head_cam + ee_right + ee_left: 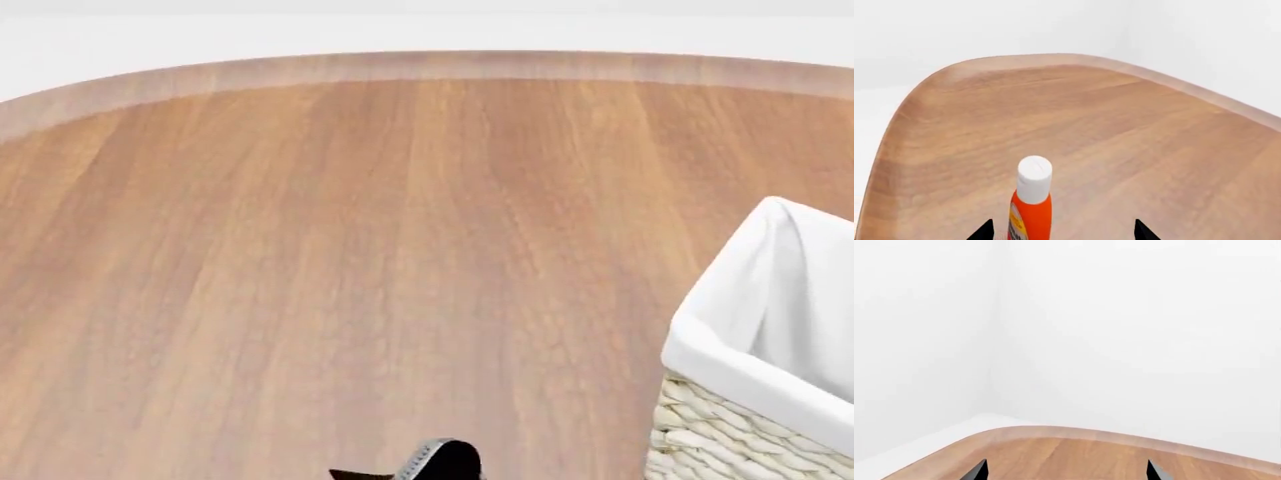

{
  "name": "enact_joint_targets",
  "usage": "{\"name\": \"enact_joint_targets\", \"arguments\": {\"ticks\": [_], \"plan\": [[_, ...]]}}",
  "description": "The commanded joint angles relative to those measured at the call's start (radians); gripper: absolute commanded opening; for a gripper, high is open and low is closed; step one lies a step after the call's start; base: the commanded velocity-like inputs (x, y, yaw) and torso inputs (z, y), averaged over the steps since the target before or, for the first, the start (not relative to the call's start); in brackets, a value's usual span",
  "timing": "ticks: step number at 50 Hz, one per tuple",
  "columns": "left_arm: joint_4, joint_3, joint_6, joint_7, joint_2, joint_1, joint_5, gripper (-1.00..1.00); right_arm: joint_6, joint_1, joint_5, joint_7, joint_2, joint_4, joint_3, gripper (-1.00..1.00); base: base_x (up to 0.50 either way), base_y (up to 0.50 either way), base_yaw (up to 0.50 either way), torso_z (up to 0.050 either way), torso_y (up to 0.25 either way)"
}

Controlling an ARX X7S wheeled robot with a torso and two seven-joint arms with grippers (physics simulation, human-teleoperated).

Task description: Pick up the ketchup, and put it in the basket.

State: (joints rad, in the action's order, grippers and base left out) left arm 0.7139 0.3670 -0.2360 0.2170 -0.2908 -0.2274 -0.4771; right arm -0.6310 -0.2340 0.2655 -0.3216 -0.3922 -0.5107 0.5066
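Ketchup bottle [1032, 202] stands upright on wooden table [1134, 145], white cap up, long axis vertical, between our right gripper [1062, 231] fingertips, spread apart, not touching. Left gripper [1066, 471] spread too, holding nothing. Wicker basket [761, 390] near right.

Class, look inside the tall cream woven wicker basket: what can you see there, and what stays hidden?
Inside the cream woven wicker basket, only its white cloth lining shows. Its floor lies beyond the picture's edge, so any contents cannot be seen.
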Motion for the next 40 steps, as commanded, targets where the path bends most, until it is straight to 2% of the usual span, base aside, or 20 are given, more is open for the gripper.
{"name": "enact_joint_targets", "arguments": {"ticks": [1, 13, 40], "plan": [[0.007, -0.004, 0.001, 0.005, -0.003, -0.004, -0.002, 1.0, -0.03, -0.079, 0.009, -0.032, 0.021, 0.061, 0.023, 1.0, 0.0, 0.0, 0.0, 0.0, 0.0], [-0.002, -0.017, 0.016, 0.001, -0.001, -0.012, 0.007, 1.0, -0.055, -0.184, 0.018, -0.072, 0.062, 0.217, 0.039, 1.0, 0.0, 0.0, 0.0, 0.0, 0.0], [-0.005, -0.034, 0.034, 0.003, -0.004, -0.024, 0.014, 1.0, -0.127, -0.341, 0.005, -0.111, 0.115, 0.291, 0.111, 1.0, 0.0, 0.0, 0.0, 0.0, 0.0]]}}
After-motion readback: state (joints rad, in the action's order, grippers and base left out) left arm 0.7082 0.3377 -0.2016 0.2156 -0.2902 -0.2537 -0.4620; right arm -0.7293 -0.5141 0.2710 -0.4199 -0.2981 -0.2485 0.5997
